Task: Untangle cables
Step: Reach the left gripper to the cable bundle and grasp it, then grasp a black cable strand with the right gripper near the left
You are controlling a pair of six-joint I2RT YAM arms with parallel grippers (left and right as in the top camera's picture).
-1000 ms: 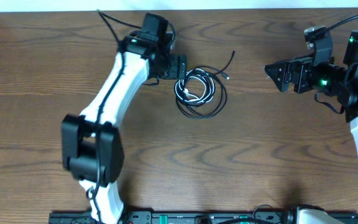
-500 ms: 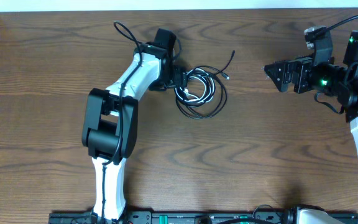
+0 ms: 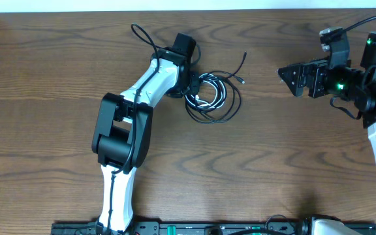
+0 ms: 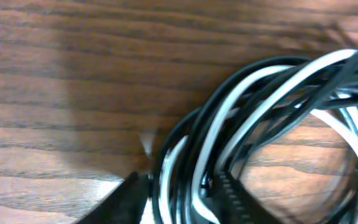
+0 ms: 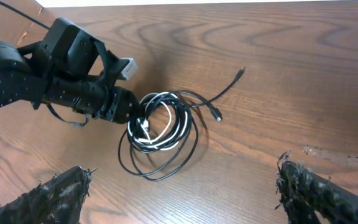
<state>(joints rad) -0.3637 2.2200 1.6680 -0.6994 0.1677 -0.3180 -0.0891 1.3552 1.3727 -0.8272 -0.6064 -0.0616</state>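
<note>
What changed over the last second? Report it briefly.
The left tool slid right into the left edge of the cables, and its fingers now straddle black and white strands. The cables barely shifted; the right tool stayed open, unmoved.

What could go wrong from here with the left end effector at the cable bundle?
1. The left end effector straddles several black and white strands of the cables at once; a pull may drag the whole coil.
2. Overlapping loops may tighten.
3. The right end effector sits far away, open, so nothing anchors the coil.
</note>
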